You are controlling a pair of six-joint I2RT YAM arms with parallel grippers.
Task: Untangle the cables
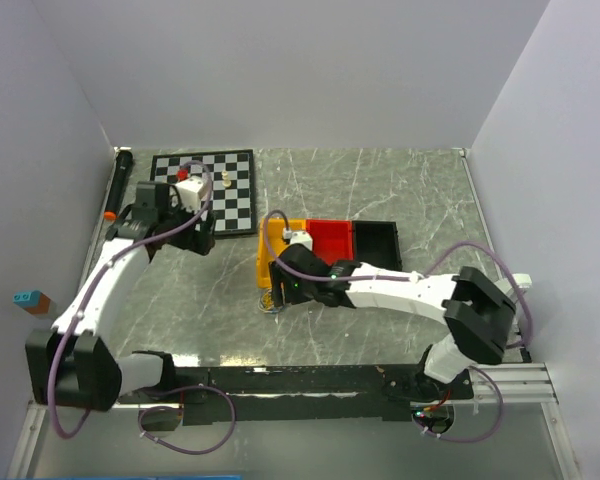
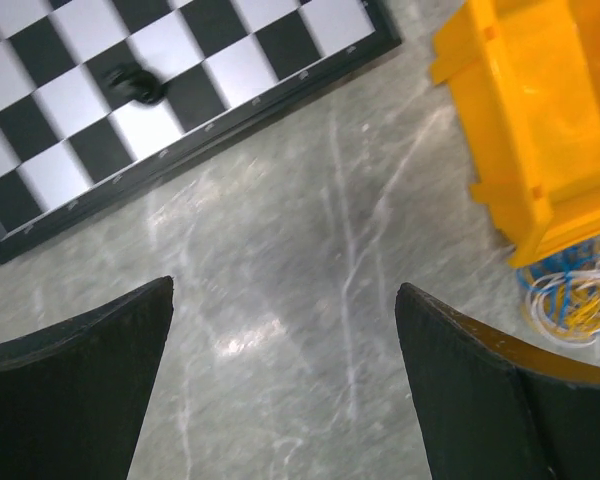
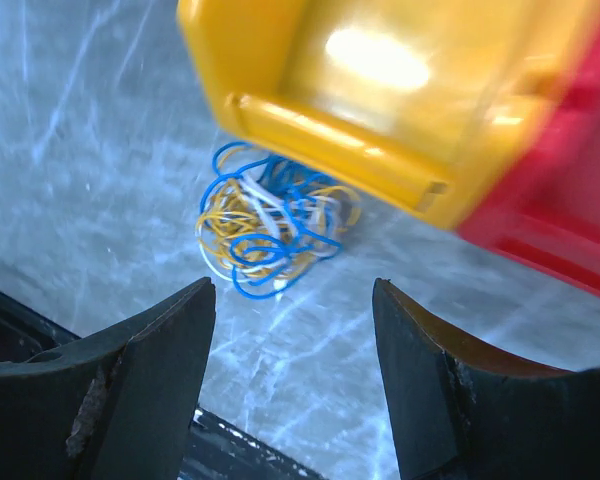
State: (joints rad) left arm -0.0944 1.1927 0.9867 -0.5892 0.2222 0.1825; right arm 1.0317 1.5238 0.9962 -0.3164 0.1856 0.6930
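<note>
Left arm (image 1: 108, 272) at chessboard (image 1: 230, 195) edge, right arm (image 1: 400, 290) at yellow bin (image 1: 269, 250), tiny tangle beside it, perhaps the cables (image 1: 269, 304)

Walls (image 1: 300, 70): plain, pale lilac-white, on three sides.
Table (image 1: 410, 190): grey-green marbled top, white veins.
Light: even, faint glare on top.

Left gripper (image 2: 285, 290) jaws wide apart, empty; right gripper (image 3: 292, 290) jaws spread, empty, pointing down

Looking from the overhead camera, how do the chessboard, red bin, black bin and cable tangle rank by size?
1. The chessboard, clearly the largest.
2. The red bin and the black bin look about alike, so I won't rank one above the other.
3. The cable tangle is the smallest, just a tiny knot.
</note>
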